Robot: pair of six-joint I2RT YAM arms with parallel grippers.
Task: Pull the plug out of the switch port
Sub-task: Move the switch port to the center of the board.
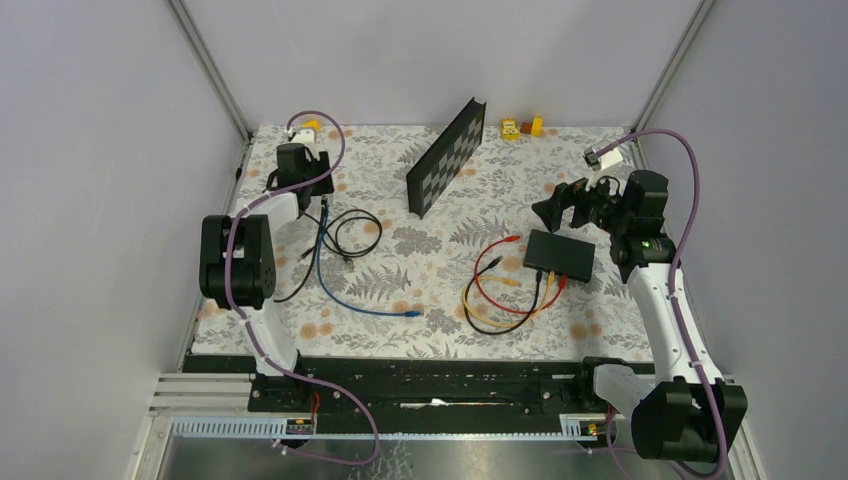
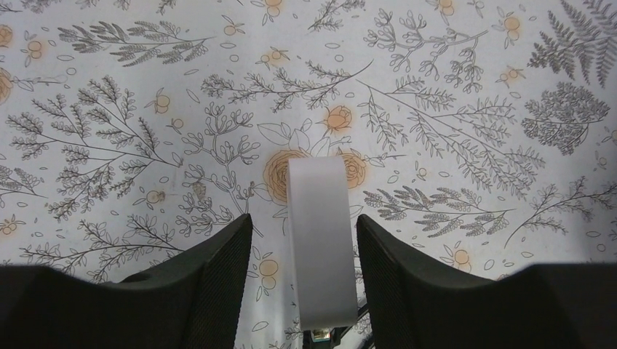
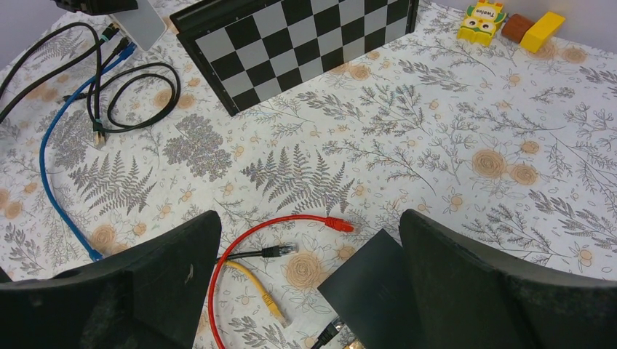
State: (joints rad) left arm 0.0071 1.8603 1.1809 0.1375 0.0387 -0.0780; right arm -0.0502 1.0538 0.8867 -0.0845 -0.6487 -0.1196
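the flat matte black switch box [image 1: 560, 255] lies just below the right gripper [image 1: 568, 205], jaws wide apart. plugs [image 1: 548, 282] seem to sit along its near edge. reach round, pinch one plug body, pull straight. left gripper [image 2: 302, 222] jaws stand apart, straddling a white strip [image 2: 320, 247].

Your left arm [image 1: 237, 262] and right arm [image 1: 665, 310]: white links, black joint blocks, purple cables [image 1: 696, 185], black textured fingers [image 3: 473, 291].
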